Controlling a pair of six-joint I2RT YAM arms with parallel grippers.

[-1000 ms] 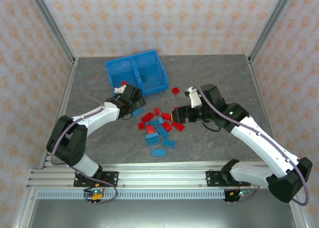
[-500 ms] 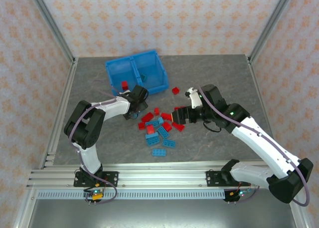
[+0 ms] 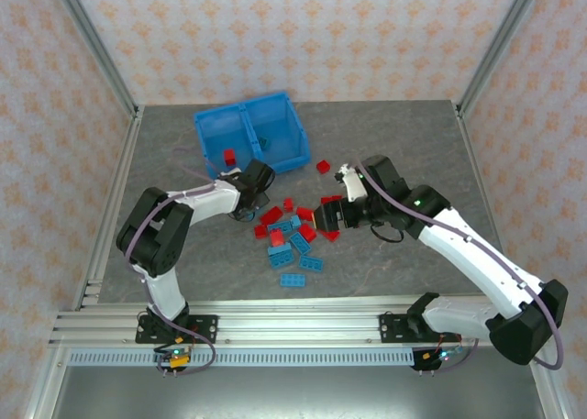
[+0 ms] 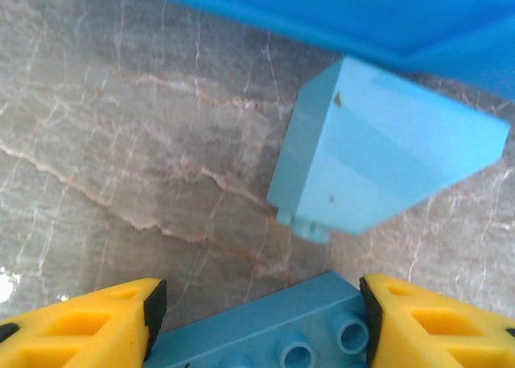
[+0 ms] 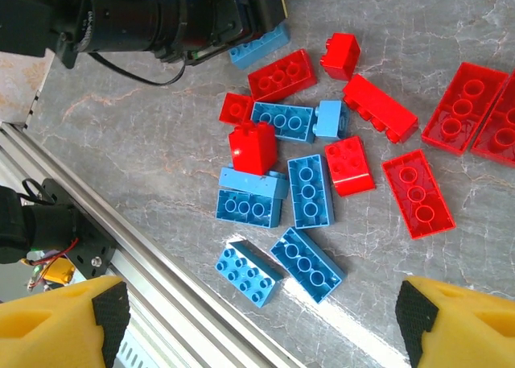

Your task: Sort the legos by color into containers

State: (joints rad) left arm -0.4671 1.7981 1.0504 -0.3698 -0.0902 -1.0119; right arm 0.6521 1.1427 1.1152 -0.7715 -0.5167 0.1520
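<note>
**1. Layout.** The blue bin point(image 3: 240, 107) sits on the bench point(image 3: 385, 135) at 11 o'clock from the loose legos point(image 3: 289, 236). These lie mixed, red and light blue, between the two arms. One red brick point(image 3: 229, 156) already lies in the bin's 9 o'clock compartment. We judge that most of the sorting is not yet done.

**2. Left gripper** point(image 4: 257, 328). It is set low over the bench, just in front of the bin wall point(image 4: 338, 14), because its target lies there. A studded blue brick point(image 4: 273, 348) spans the gap between the yellow fingers point(image 4: 80, 328), and its edges meet both pads. We cannot tell whether the jaws press on it or merely bracket it. The brick rests on the bench. A second light blue brick point(image 4: 386, 159) lies tipped on its side at 1 o'clock, apart from the fingers and near the wall.

**3. Right gripper** point(image 5: 261, 324). Its jaws stand wide and hold nothing. We judge that it hangs above the pile to select a brick, at a stand-off from the left arm.

**4. Views.** The top view gives the bin, pile and arm positions. The left wrist view adds the pad-to-brick relation. The right wrist view resolves each brick's studs and orientation, including a red cube point(image 5: 253, 146) touching a light blue brick.
</note>
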